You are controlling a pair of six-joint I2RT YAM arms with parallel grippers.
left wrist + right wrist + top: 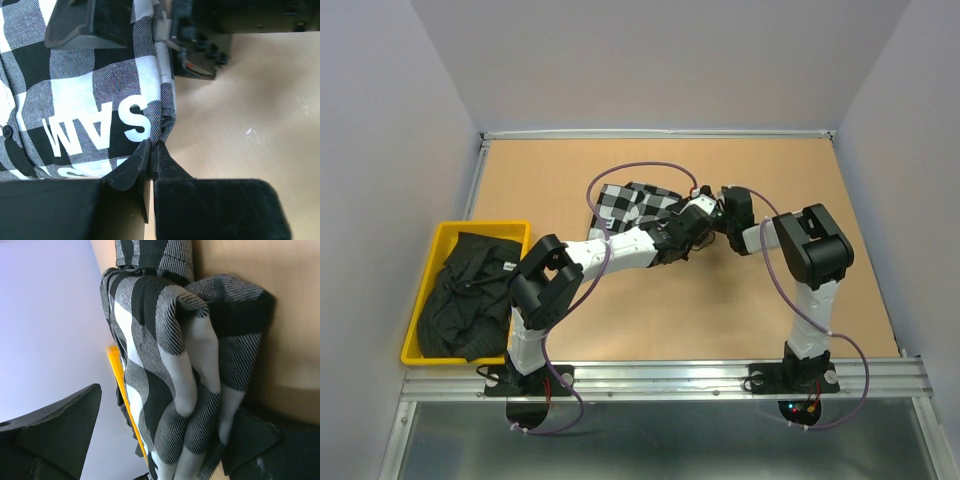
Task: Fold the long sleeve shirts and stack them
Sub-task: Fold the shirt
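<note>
Check shirt (635, 205) lies bunched at mid-bench (820, 200), its right end up between the two arms. We see the left jaws clenched on a folded edge of it, just beside the white lettering (100, 125). The right jaws stand wide, released, with a hanging bunch of the same cloth between them. Black shirt (470, 290) sits crumpled in the yellow bin (485, 226) at the bench's left edge. Open bench surface shows to the far side, the right and the near side.

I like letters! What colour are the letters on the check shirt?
White letters on the shirt; best in left wrist view.
</note>
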